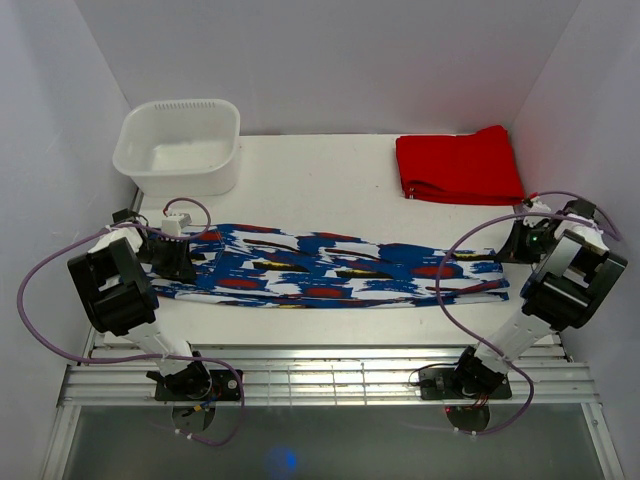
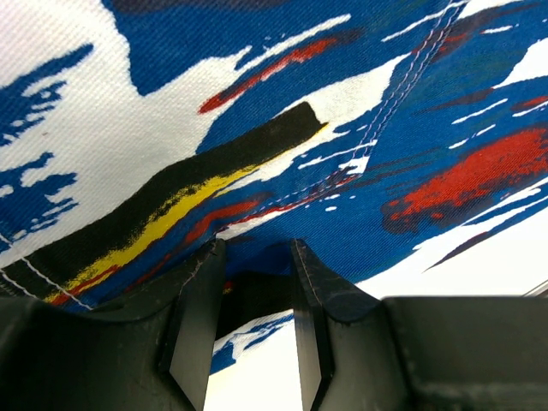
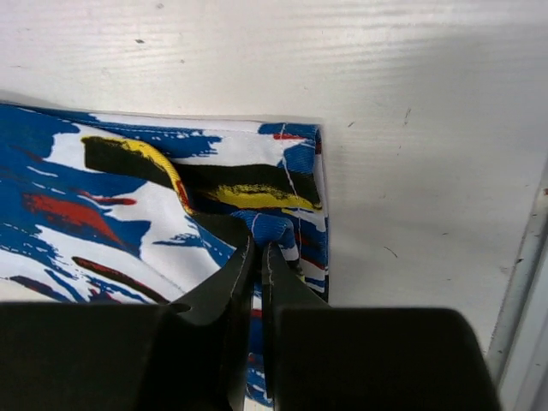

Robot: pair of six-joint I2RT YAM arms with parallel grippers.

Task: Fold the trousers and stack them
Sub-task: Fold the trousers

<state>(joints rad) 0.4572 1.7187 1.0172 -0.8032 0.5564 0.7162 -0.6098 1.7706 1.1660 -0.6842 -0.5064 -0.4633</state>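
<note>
The trousers [image 1: 330, 265], in a busy blue, white and red print, lie stretched left to right across the table. My left gripper [image 1: 190, 258] is at their left end. In the left wrist view it [image 2: 257, 248] stands open, its tips against the edge of the printed cloth [image 2: 385, 103] and bare table showing through the gap. My right gripper [image 1: 510, 250] is at the right end. In the right wrist view it [image 3: 259, 241] is shut on a small pinched fold of the trousers [image 3: 128, 197] close to their corner.
A white plastic tub [image 1: 180, 145] stands at the back left. A plain red folded garment [image 1: 458, 165] lies at the back right. A slatted metal rail [image 1: 320, 375] runs along the near edge. White walls close in both sides.
</note>
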